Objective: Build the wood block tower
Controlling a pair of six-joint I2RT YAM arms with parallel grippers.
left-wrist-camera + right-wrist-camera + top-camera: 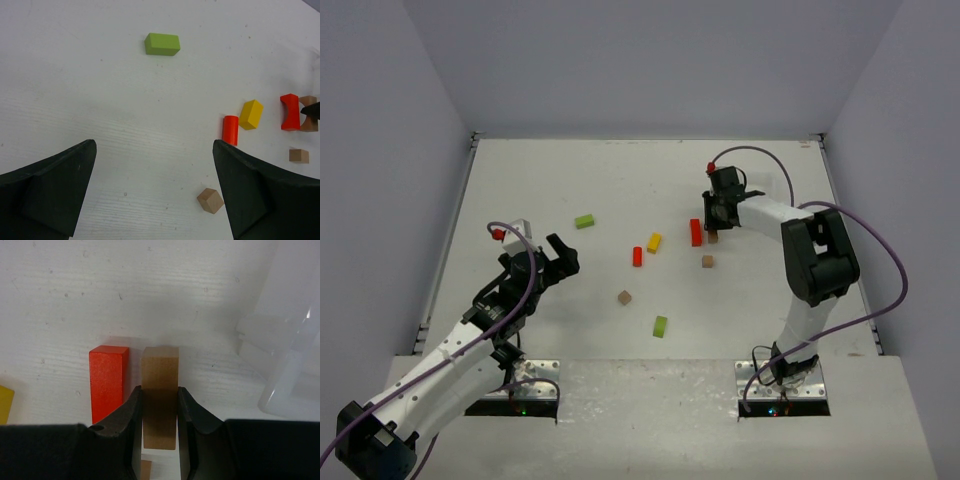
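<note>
My right gripper is shut on a plain brown bar that stands on the table, right beside a red bar. From above, that gripper is at the table's right middle, over the brown bar. The other wood blocks lie singly: a yellow block, a red cylinder, two brown cubes, and two green blocks. My left gripper hangs open above bare table, with a brown cube near its right finger. No tower is in view.
A clear plastic piece lies to the right of the held bar. Grey walls enclose the white table on the left, back and right. Purple cables loop from both arms.
</note>
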